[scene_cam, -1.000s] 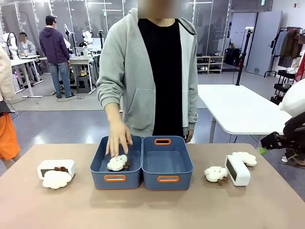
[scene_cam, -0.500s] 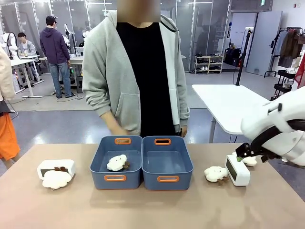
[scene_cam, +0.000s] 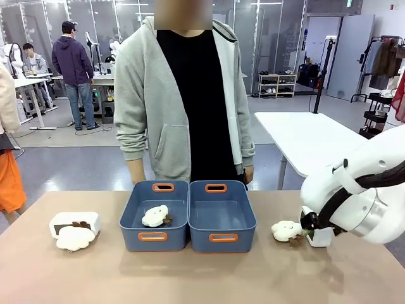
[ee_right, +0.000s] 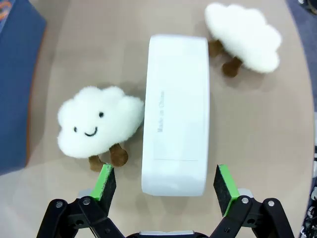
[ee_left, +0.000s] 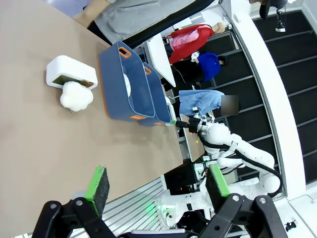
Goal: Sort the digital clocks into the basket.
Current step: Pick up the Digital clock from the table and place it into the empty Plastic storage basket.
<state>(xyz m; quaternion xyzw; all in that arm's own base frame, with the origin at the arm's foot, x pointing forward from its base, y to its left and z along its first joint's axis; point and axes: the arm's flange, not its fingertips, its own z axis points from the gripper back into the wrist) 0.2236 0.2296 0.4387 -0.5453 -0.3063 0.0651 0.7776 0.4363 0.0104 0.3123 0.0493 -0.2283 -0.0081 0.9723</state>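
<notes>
Brown tabletop (scene_cam: pixel 190 278) in a big lab room, with a person standing at the far side behind two joined blue baskets (scene_cam: pixel 243 239) mid-frame, and the left one has a cloud plush (scene_cam: pixel 155 216) in it. One clock (scene_cam: pixel 74 220) sits at the left of the front view touching another plush (scene_cam: pixel 74 239). The other clock (ee_right: pixel 174 114) lies at the right between two more plushes, with the right claw (ee_right: pixel 165 173) spread wide over its near end, and the left claw (ee_left: pixel 157 168) gapes wide too, held high and nearly level.
</notes>
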